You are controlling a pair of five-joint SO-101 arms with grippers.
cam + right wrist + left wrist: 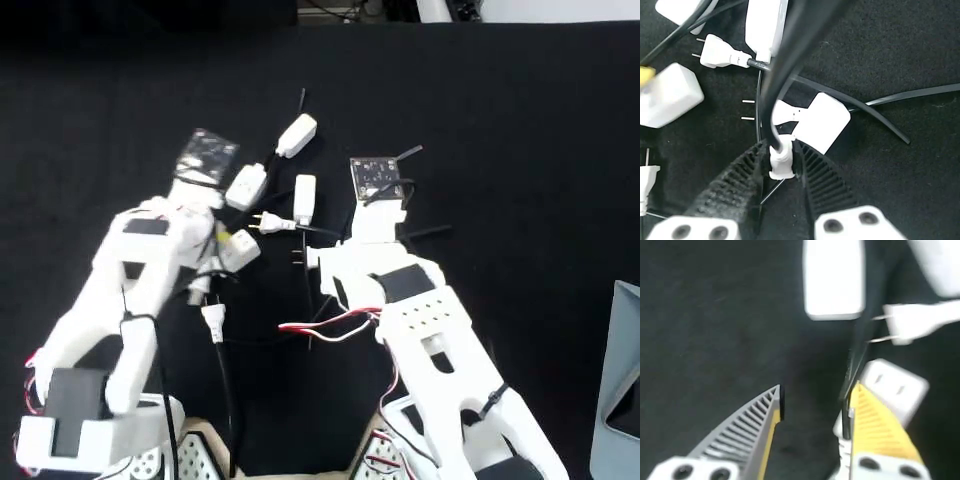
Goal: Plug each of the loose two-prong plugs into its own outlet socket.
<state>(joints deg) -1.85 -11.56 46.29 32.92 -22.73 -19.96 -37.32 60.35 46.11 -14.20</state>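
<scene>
The plug [781,165] pinched in the right gripper [780,147] has its tip tucked between the fingers, so its prongs can't be clearly made out, and its black cable [786,65], a blur, covers part of the socket [762,25] beyond the fingertips. Ahead of the left gripper [817,387] all is blurred: a far socket [834,280] is cut by the picture's edge, a second plug [920,322] runs out of frame, and a near socket [895,387] sits half behind the yellow finger [875,425]

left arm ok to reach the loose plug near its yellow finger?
Probably yes: the left gripper is open and the plug lies just beyond it, uncovered. The outlet socket beside the yellow finger may crowd it.
</scene>
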